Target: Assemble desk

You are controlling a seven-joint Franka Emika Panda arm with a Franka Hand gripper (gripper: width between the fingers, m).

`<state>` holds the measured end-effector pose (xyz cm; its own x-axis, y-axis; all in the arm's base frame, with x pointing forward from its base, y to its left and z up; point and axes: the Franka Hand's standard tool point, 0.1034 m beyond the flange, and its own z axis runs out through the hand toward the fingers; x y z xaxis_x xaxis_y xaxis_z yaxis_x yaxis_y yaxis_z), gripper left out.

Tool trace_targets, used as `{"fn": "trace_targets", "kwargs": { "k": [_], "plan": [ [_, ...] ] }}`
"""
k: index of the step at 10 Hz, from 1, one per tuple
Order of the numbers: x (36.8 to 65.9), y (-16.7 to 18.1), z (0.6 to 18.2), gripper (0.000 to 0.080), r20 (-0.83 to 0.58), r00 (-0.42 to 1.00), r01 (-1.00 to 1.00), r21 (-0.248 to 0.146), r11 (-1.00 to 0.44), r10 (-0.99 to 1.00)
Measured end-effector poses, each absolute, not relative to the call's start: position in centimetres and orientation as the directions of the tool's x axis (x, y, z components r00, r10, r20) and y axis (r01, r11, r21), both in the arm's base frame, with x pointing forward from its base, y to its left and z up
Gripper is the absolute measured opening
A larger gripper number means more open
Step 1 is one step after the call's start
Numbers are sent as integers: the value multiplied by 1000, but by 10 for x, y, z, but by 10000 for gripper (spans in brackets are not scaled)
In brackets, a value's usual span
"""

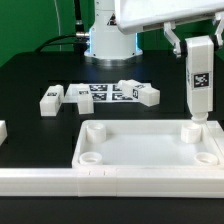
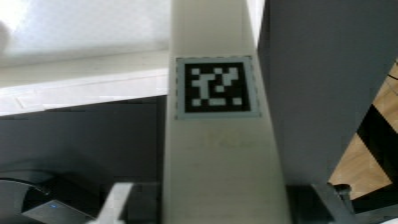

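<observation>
One white square-section plastic leg (image 1: 199,85) is in your two-finger gripper (image 2: 214,200). The wrist view shows a grey finger (image 2: 121,205) on each side of the leg, closed against it, so it's pinched, not loose. The leg's black-and-white square tag (image 2: 217,85) sits just beyond the fingers and faces the wrist camera.

In the exterior view the leg hangs upright, with no tilt you could see. Its lower end is above the round socket (image 1: 197,129) at the far corner of the large white plastic tray-like desk top (image 1: 140,150), on the exterior view's right. It isn't seated in the socket yet.

The desk top lies flat on the black table (image 1: 30,70), raised rim up, in the near half of the scene. Its round corner sockets (image 1: 94,129) show no leg in them.

Several loose white tagged blocks (image 1: 135,93) lie in a row on the table beyond the top, well apart from the held leg. You can't count legs there reliably, as the tags and pieces blur together.

One long white rail (image 1: 40,182) runs just along the top's near edge. The arm's white base (image 1: 110,40) stands at the back.
</observation>
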<state>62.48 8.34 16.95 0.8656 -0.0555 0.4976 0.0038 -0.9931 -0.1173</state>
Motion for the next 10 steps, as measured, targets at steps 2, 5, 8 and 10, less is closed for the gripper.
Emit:
{"fn": "trace_targets", "kwargs": {
  "k": [2, 5, 8, 10],
  "plan": [
    [634, 86, 169, 290, 511, 860, 61, -73, -995, 16],
    [633, 87, 166, 290, 502, 865, 61, -74, -995, 16],
    [643, 85, 161, 290, 506, 861, 96, -50, -994, 57],
    [660, 87, 161, 290, 517, 854, 106, -48, -993, 66]
  ]
}}
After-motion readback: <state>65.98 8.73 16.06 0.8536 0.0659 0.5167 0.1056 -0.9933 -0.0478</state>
